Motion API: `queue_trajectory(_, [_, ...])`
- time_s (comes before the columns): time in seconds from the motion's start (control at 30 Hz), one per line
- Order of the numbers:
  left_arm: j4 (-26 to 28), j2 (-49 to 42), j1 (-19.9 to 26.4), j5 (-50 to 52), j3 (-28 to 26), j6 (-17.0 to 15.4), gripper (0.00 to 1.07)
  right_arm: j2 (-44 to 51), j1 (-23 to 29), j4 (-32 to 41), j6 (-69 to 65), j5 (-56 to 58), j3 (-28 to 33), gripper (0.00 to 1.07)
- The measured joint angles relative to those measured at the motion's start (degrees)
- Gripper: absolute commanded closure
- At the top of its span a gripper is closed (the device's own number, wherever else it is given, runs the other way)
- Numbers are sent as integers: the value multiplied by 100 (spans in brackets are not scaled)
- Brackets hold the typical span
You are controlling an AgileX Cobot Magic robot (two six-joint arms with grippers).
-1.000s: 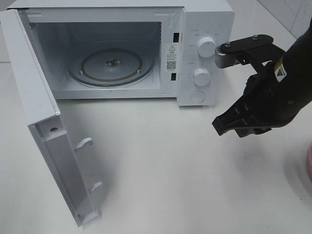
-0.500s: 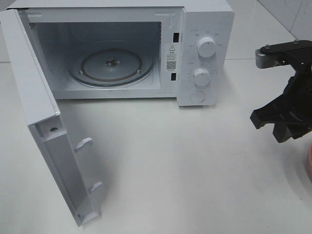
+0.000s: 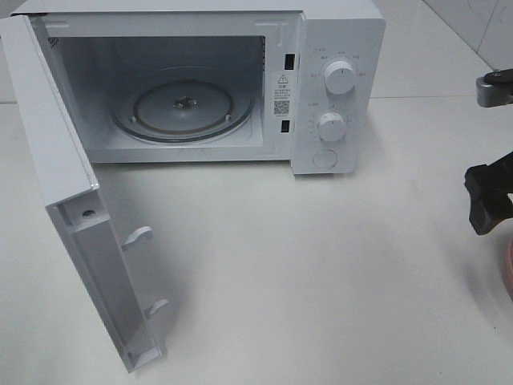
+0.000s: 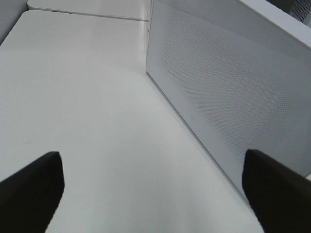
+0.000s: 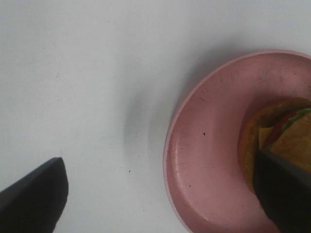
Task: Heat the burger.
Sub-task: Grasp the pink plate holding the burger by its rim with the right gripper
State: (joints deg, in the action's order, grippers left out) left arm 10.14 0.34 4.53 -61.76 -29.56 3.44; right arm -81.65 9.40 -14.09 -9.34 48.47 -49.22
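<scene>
The burger [image 5: 274, 138] lies on a round pink plate [image 5: 209, 160] in the right wrist view, its bun, lettuce, tomato and cheese showing. My right gripper [image 5: 160, 199] hangs open above the plate's edge, one finger over the table and the other finger [image 5: 286, 194] covering part of the burger. From the high camera, the right gripper [image 3: 490, 199] sits at the right edge, above a sliver of the plate [image 3: 508, 269]; the burger is out of view there. My left gripper [image 4: 153, 194] is open and empty above the table beside the microwave's open door.
The white microwave [image 3: 337, 88] stands at the back with its door [image 3: 72, 208] swung wide to the left. Its glass turntable [image 3: 183, 108] is bare. White tabletop spreads in front of it.
My right arm has swung to the right, away from the microwave's knobs, to the plate at the table's right edge. Its jaws have stayed open. The left gripper has stayed open.
</scene>
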Motion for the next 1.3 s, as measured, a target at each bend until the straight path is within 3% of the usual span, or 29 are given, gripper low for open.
queue_trajectory(0.33, [0, 0, 0, 0, 0, 0, 16, -52, -407, -17, 109, -17, 52, 17])
queue_trajectory(0.67, [0, 0, 0, 0, 0, 0, 16, -567, -430, -40, 160, -561, 602, 21])
queue_trajectory(0.93, [0, 0, 0, 0, 0, 0, 16, -1077, -762, -23, 178, -814, 613, 25])
queue_trajectory(1.3, [0, 0, 0, 0, 0, 0, 16, -1341, -768, -23, 178, -1037, 613, 27])
